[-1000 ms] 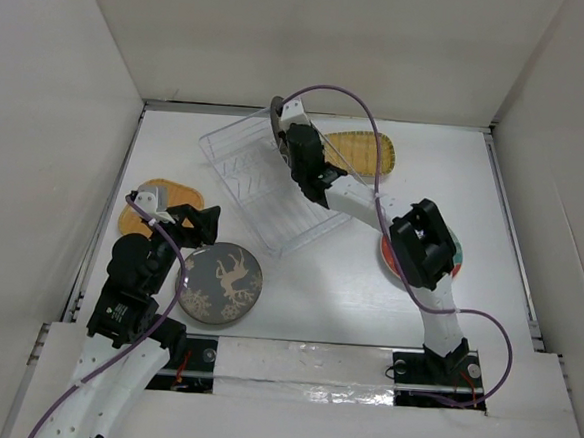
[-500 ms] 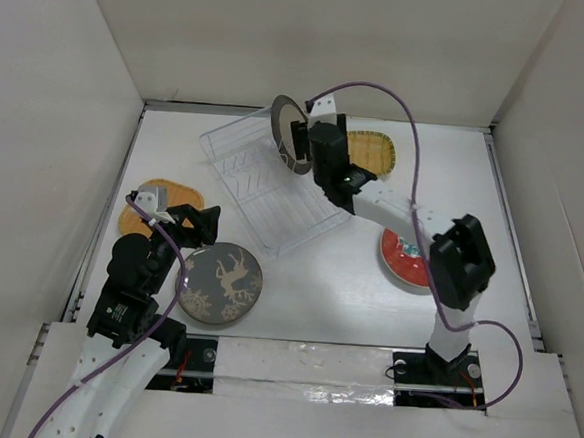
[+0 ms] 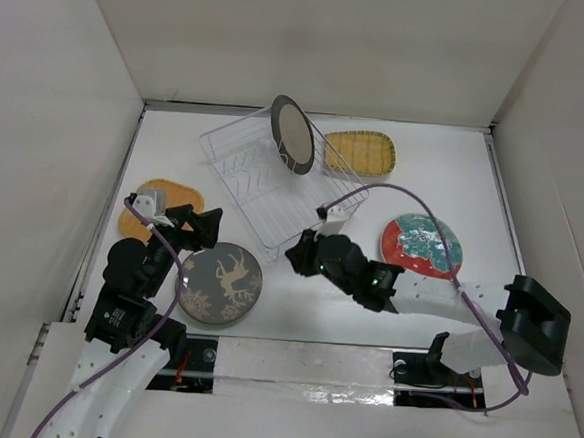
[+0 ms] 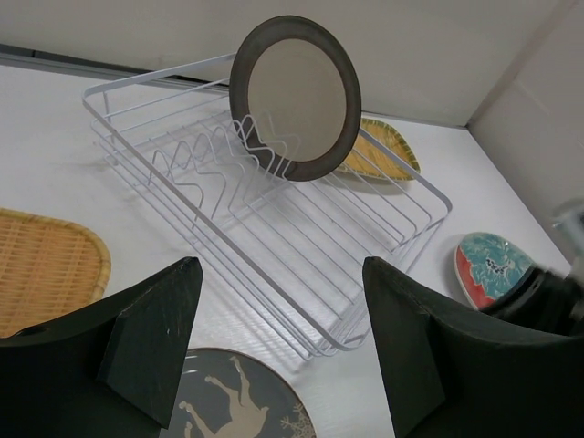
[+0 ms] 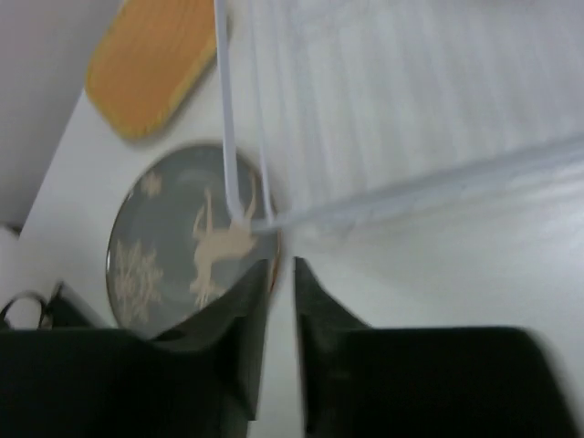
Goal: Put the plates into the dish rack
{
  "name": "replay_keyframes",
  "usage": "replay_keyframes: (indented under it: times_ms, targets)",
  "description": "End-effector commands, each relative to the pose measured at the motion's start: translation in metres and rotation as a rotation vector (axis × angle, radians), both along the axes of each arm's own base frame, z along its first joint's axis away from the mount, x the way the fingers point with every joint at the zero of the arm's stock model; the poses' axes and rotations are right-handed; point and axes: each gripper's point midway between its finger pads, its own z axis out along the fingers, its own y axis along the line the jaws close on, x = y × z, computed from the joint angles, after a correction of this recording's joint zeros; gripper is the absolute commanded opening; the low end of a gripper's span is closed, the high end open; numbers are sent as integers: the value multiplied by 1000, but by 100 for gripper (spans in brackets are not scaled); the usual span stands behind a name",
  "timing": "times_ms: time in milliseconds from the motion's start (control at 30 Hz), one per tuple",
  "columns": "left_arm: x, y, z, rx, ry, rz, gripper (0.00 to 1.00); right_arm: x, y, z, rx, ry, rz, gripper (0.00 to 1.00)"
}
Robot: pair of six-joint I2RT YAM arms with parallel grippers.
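The white wire dish rack (image 3: 259, 187) sits at the back middle of the table. The grey-rimmed cream plate (image 3: 292, 134) stands upright in its far end, also seen in the left wrist view (image 4: 297, 96). The yellow ribbed plate (image 3: 357, 151) lies behind the rack. The red-rimmed teal plate (image 3: 420, 245) lies on the right. The deer plate (image 3: 219, 282) lies at the front left and the orange plate (image 3: 158, 205) at the far left. My left gripper (image 3: 196, 224) is open and empty above the deer plate's far edge. My right gripper (image 3: 297, 257) is shut and empty at the rack's near corner.
White walls close in the table on three sides. In the right wrist view the rack's corner wire (image 5: 242, 214) is just ahead of the gripper (image 5: 281, 274), with the deer plate (image 5: 173, 246) to its left. The right arm (image 3: 437, 299) stretches across the front right.
My right gripper let go of the cream plate, which stays standing in the rack, and drew back to the rack's near corner. The left arm has not moved.
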Motion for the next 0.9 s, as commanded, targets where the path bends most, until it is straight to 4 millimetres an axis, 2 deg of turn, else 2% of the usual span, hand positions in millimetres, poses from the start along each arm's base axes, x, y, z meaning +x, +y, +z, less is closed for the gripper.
replay_keyframes:
  times_ms: [0,33,67,100,200,233,267,333,367,400,467,500,533,600,633,667,700,767,833,867]
  targets:
    - [-5,-3,26,-25,-95,-29,68,-45,35,-9,215,171,33,29]
    - [-6,-3,25,-24,-93,-29,68,-52,43,-23,201,199,43,37]
    - [-8,-3,26,-27,-96,-31,68,-58,50,-28,240,240,40,50]
    - [-8,-2,26,-27,-97,-31,68,-63,56,-35,251,263,46,55]
    - [-13,-1,31,-36,-120,-31,68,-75,71,-68,299,366,53,61]
    - [-15,0,34,-41,-130,-29,68,-77,77,-70,334,386,64,61]
    - [-16,1,35,-43,-137,-28,68,-79,79,-94,315,425,51,61]
    - [-18,2,37,-47,-145,-23,68,-88,85,-114,334,495,54,61]
    - [-18,3,38,-50,-146,-19,68,-88,91,-115,369,511,63,59]
    - [-18,3,38,-50,-146,-17,68,-91,93,-137,353,550,52,58]
    - [-19,3,38,-51,-149,-17,68,-97,104,-143,374,592,87,55]
    - [-18,4,38,-51,-148,-14,68,-98,104,-157,364,622,70,53]
    - [-19,4,39,-52,-151,-13,68,-100,105,-161,365,640,73,52]
    - [-19,5,39,-52,-152,-7,67,-96,107,-161,395,647,68,40]
    - [-19,5,38,-52,-151,-7,67,-97,106,-168,386,657,60,34]
    - [-19,6,39,-53,-153,-5,67,-98,106,-170,389,667,60,15]
    - [-19,6,39,-53,-153,-4,67,-99,105,-172,401,679,56,7]
    - [-20,7,39,-53,-153,1,67,-101,94,-172,429,683,42,0]
    - [-20,7,39,-53,-153,1,67,-104,82,-166,451,671,26,0]
    - [-20,7,39,-53,-153,-2,67,-100,78,-143,498,633,28,0]
